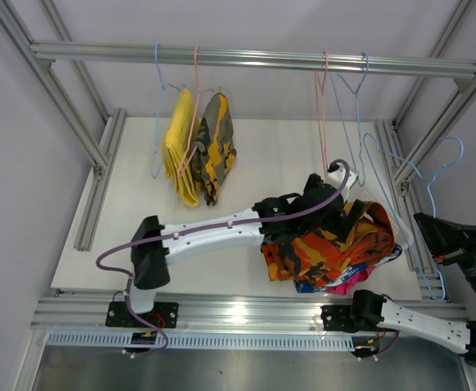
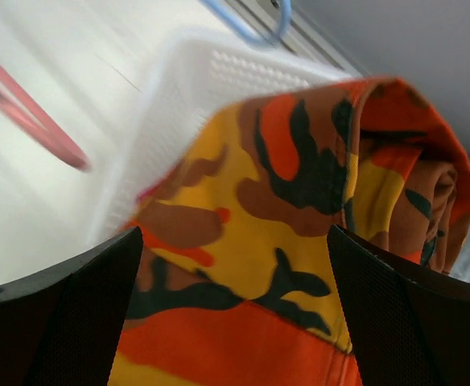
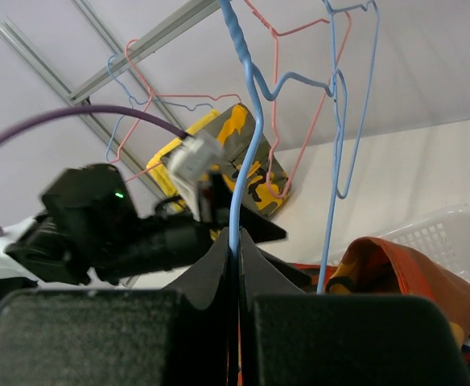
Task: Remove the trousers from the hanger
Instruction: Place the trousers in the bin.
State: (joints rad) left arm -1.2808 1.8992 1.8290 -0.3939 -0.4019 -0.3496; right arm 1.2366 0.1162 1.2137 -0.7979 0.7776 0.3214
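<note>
From above, yellow trousers [image 1: 179, 147] and camouflage trousers [image 1: 218, 147] hung side by side from the rail [image 1: 254, 57] at 11 o'clock, their length running 12 to 6. Orange-red trousers [image 1: 328, 248] lay crumpled atop a pile at 4 o'clock, by the table's [image 1: 279, 163] right edge, with bare table between. The left wrist view showed the left gripper [image 2: 233, 241] spread wide over that cloth, beside a white basket [image 2: 219, 72]. The right wrist view showed the right gripper [image 3: 237, 257] clamped on a blue hanger [image 3: 247, 137].

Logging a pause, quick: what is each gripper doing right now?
Left gripper: open, over the orange camouflage trousers.
Right gripper: shut on a blue hanger.
</note>
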